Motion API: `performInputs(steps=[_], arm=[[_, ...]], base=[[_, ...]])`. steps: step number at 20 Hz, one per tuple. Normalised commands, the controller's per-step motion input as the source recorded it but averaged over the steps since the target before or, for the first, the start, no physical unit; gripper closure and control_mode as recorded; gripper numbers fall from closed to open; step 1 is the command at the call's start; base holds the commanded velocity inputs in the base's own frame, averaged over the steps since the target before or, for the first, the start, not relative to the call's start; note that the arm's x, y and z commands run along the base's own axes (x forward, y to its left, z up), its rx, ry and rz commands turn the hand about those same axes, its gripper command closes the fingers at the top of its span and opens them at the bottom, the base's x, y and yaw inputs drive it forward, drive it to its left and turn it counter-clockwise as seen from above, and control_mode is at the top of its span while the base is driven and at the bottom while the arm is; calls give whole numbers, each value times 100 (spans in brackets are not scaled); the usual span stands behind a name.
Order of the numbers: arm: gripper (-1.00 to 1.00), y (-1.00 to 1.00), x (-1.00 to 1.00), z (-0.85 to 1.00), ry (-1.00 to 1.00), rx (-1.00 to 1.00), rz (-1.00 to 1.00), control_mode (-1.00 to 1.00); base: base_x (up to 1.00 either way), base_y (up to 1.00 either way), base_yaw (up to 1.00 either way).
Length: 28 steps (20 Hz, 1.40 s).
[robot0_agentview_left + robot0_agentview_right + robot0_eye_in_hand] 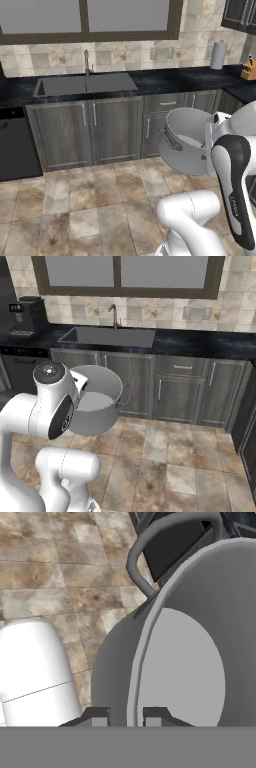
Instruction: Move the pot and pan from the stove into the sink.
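Observation:
The pot (186, 142) (97, 401) (185, 647) is a tall silver-grey stockpot hanging tilted in the air over the tile floor, in front of the lower cabinets. My gripper (126, 716) is shut on its rim, one fingertip outside the wall and one inside. One loop handle (150, 547) sticks out on the far side. The sink (85, 84) (110, 336), a dark grey basin with a curved faucet (86, 62) (114, 315), is set in the black counter beyond the pot. The pan and the stove are out of view.
Grey cabinet doors (95, 130) (180, 388) run below the counter. A paper towel roll (218, 55) and a knife block (248, 70) stand at the counter's right end. A coffee machine (30, 313) stands left of the sink, above a black dishwasher front (15, 145).

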Motion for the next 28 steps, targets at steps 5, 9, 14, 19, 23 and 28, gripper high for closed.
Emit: performInputs(steps=[5, 9, 14, 19, 23, 28], arm=[[100, 0, 0, 0, 0, 0, 0, 100], [100, 0, 0, 0, 0, 0, 0, 100], [100, 0, 0, 0, 0, 0, 0, 100], [100, 0, 0, 0, 0, 0, 0, 100], [100, 0, 0, 0, 0, 0, 0, 100], [100, 0, 0, 0, 0, 0, 0, 100]], base=[[0, 80, 0], [0, 81, 0], [0, 81, 0], [0, 82, 0], [0, 27, 1], [28, 5, -1]])
